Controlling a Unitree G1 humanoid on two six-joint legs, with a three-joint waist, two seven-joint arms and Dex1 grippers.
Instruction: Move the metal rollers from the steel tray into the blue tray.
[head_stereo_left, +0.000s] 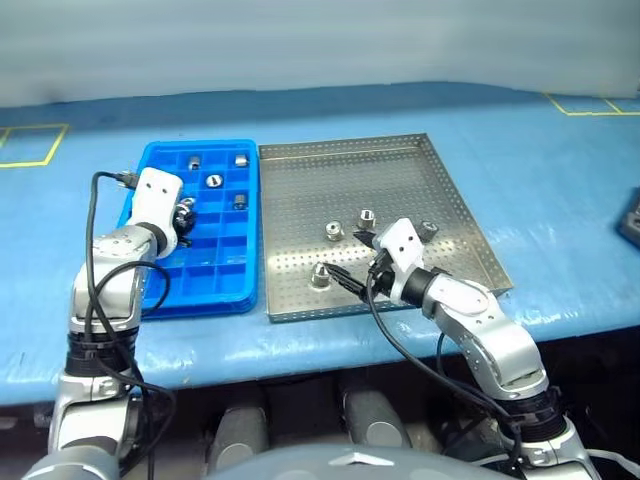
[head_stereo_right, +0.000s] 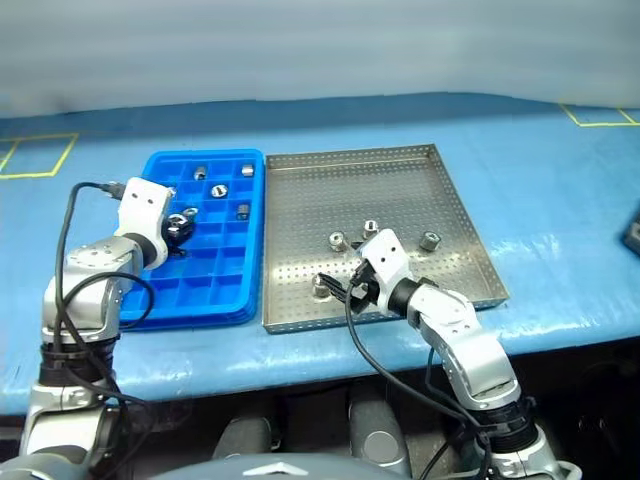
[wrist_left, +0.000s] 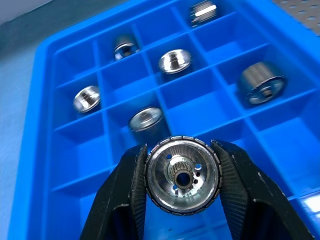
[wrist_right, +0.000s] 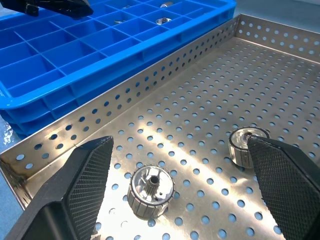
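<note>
The blue tray (head_stereo_left: 203, 298) lies left of the steel tray (head_stereo_left: 400, 180), their sides touching. My left gripper (head_stereo_left: 183, 215) hovers over the blue tray's middle compartments, shut on one metal roller (wrist_left: 182, 175) with its holed face toward the wrist camera. Several rollers (wrist_left: 174, 61) rest in the far compartments. My right gripper (head_stereo_left: 352, 258) stands open low over the steel tray's front part. One loose roller (wrist_right: 151, 191) lies between its fingers and another (wrist_right: 246, 146) by its right finger. More rollers (head_stereo_left: 366, 216) sit farther back in the steel tray.
Both trays sit on a blue-covered table whose front edge (head_stereo_left: 300, 350) runs just before them. Yellow tape marks (head_stereo_left: 30, 145) lie at the far left and far right. A dark object (head_stereo_left: 630, 220) sits at the table's right edge.
</note>
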